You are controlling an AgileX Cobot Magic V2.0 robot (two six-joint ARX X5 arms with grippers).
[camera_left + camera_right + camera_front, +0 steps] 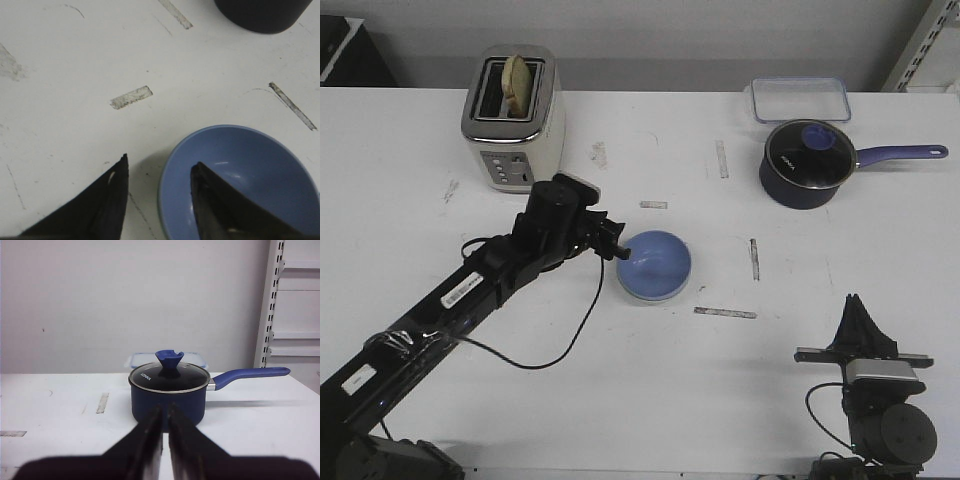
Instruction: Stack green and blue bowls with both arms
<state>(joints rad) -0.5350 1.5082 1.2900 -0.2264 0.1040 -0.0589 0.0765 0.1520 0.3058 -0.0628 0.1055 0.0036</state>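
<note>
Blue bowl sits mid-table, and my left gripper is well above the table, up and to the left of it. Fingers spread: in the left wrist view one finger is outside the bowl over bare table, the other inside over the blue wall, but both are high above the rim. Neither pad touches the rim yet. A faint paler edge shows along the bowl's lower rim in that view, could be the green bowl already nested under, too thin to say; no separate green bowl in any view.

Judgement: the left gripper is moving through the air, empty and clear of the bowl. If grasping, I should seat the rim deep between the fingers before closing, and close slowly so the glossy wall doesn't skid or tip. Lift straight up and keep it level.

Further right, the dark blue saucepan with glass lid is well clear. My right gripper is parked at the table's near edge, fingers nearly pressed together with a thin slit between, holding nothing, pointed at the saucepan.
</note>
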